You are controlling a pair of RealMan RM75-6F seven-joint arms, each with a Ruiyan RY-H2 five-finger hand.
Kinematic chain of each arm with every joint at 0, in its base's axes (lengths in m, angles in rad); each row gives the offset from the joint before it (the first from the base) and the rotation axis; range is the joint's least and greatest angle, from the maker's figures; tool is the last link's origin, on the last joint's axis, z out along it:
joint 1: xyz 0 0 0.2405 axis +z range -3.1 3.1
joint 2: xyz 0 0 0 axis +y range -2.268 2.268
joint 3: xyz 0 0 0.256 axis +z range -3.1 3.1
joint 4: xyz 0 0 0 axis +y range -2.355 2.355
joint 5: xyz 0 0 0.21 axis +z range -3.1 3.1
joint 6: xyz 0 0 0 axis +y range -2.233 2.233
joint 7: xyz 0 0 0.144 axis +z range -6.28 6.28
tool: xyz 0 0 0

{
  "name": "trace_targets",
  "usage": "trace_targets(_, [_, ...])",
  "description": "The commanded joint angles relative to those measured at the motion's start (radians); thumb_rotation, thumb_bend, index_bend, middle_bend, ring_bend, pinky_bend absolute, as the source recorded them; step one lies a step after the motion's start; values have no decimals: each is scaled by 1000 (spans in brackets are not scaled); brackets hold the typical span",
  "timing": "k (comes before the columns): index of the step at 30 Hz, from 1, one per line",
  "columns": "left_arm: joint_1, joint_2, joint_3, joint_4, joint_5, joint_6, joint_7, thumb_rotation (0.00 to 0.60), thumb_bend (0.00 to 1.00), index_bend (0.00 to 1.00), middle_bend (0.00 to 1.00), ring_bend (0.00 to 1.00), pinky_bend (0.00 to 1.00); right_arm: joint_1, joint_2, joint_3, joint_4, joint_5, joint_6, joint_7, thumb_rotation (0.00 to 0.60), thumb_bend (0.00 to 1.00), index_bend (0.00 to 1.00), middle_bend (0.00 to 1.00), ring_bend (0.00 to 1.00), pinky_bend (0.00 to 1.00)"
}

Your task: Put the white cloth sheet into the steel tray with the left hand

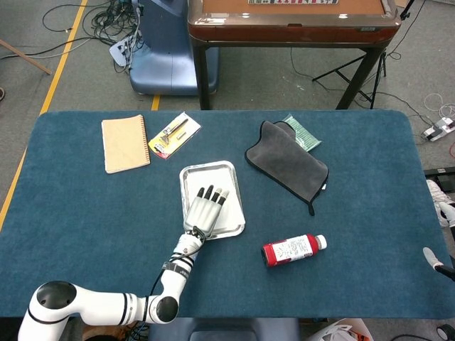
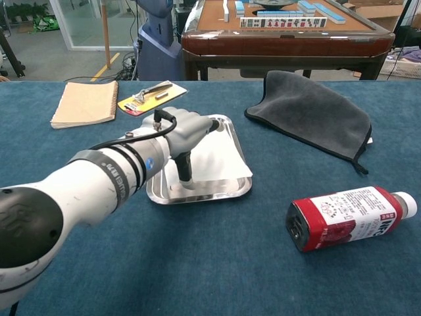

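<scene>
Here, the left hand [image 1: 206, 210] is seen stretched out over the steel tray [image 1: 232, 170], which lies flat near the middle of the blue bench [image 1: 71, 213]. The white cloth sheet [image 2: 220, 161] is found inside the tray, spread over its floor, with one corner reaching slightly past the tray's near right rim in the chest view. The fingers [image 1: 212, 196] are extended and slightly apart, laid palm-down above the sheet; nothing is gripped by them, and whether they press on the cloth cannot be told. In the chest view the thumb is pointed down toward the tray's near part.

The right hand is partly shown at the far right edge of the head view.

A tan spiral notebook [image 1: 126, 143] is placed at the far left of the bench, and a yellow card carrying a tool [image 1: 175, 134] lies just beside it. A dark grey cloth [image 1: 288, 163] is spread to the right of the tray, partly covering a green packet [image 1: 304, 133]. A red bottle with a white cap [image 1: 293, 249] is laid on its side nearer the front edge, apart from the tray.
</scene>
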Motion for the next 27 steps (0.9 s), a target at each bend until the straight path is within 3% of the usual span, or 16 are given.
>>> trace_targets(1, [-3, 4, 3, -4, -8, 4, 6, 600, 96, 0, 104, 43, 103, 1, -1, 0, 2, -2, -1, 2, 600, 245, 113, 182, 75, 174])
trace_targets(10, [-10, 22, 11, -23, -50, 25, 32, 600, 96, 0, 103, 43, 103, -4, 0, 0, 3, -6, 7, 5, 600, 245, 113, 181, 75, 174])
trace_targets(27, [12, 96, 46, -159, -76, 109, 57, 600, 96, 0, 103, 43, 103, -6, 0, -2, -3, -26, 19, 2, 600, 245, 113, 182, 75, 174])
